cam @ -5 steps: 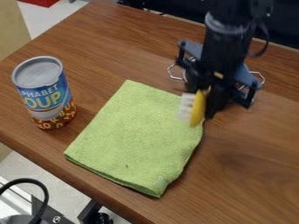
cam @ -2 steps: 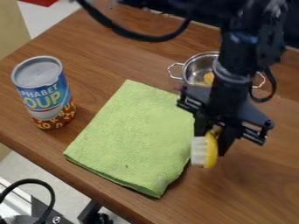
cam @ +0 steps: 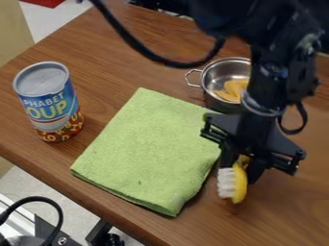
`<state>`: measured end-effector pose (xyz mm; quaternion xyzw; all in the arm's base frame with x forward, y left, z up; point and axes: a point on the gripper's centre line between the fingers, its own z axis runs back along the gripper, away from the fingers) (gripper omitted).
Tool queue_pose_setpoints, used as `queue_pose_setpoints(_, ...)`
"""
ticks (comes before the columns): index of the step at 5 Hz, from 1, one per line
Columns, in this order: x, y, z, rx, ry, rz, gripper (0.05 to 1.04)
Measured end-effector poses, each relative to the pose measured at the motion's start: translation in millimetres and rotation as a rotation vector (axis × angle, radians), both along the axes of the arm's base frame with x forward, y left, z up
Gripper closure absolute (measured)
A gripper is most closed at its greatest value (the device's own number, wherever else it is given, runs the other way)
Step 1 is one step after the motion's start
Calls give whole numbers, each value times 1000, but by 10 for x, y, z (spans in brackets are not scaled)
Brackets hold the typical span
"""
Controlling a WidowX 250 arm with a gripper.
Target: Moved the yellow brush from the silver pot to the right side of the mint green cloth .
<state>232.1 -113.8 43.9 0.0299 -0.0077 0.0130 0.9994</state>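
The black gripper (cam: 240, 166) hangs over the table just right of the cloth's lower right edge, shut on the yellow brush. Below its fingers is the yellow brush (cam: 239, 183), its white bristles facing left toward the cloth; whether it touches the wood, I cannot tell. The mint green cloth (cam: 147, 149) lies flat in the middle of the table. Behind the arm stands the silver pot (cam: 210, 79), partly covered by the arm, with yellow-orange pieces inside.
A soup can (cam: 48, 103) stands at the left of the table (cam: 109, 57). A black cable loops from the arm above the table's back part. Bare wood surrounds the cloth, with the table's front edge running diagonally below it.
The gripper has carried the brush toward the front and right, from above the cloth's upper right edge to beside its lower right. More of the pot now shows.
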Motion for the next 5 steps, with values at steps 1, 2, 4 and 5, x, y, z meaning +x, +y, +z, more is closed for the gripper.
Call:
queue_pose_setpoints(1, -3, -12, -61, -2, 14, -7, 761)
queue_pose_setpoints(2, 9, 9, -61, -9, 17, -4, 491)
queue_pose_setpoints(4, 13, 52, -58, -4, 26, 15, 78)
queue_pose_setpoints(5, -2, 38, 14, -22, 21, 8, 83)
